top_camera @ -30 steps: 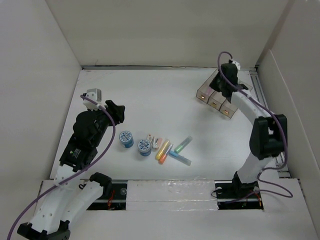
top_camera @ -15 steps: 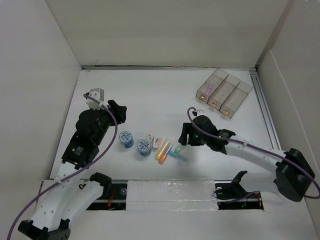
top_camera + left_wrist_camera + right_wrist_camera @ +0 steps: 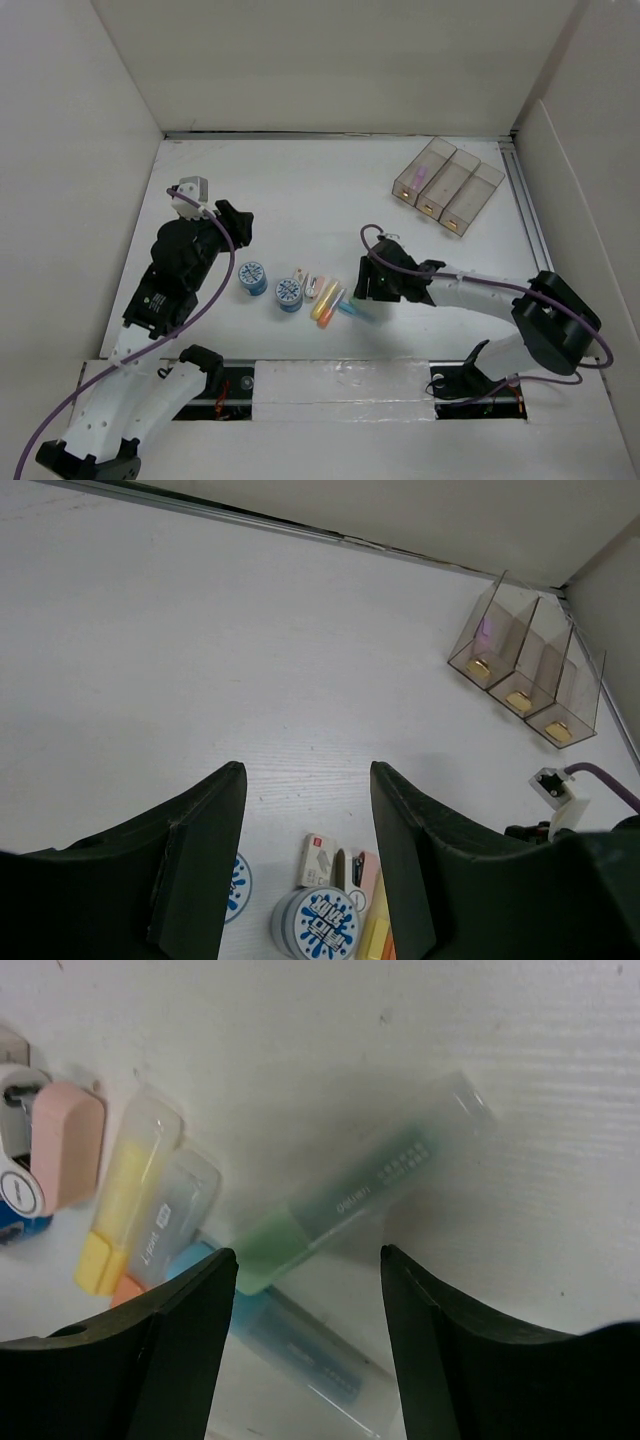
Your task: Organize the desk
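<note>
The large, flat white desk (image 3: 330, 190) spreads beneath both grippers. A translucent tan three-compartment tray (image 3: 447, 186) stands well beyond the right gripper (image 3: 307, 1255), by the far wall. That gripper's jaws stand wide, and a clear-capped green highlighter (image 3: 340, 1205) lies between them. The left gripper (image 3: 305, 780) is partly open with nothing between its jaws, and a blue-printed round tape roll (image 3: 320, 925) lies just below it.

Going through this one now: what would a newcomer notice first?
The bright cluster near the front of the desk: pastel highlighters fanned beside two blue round containers. The right gripper hangs low there, jaws open over the green highlighter. Far right, a translucent three-compartment tray stands apart.
</note>
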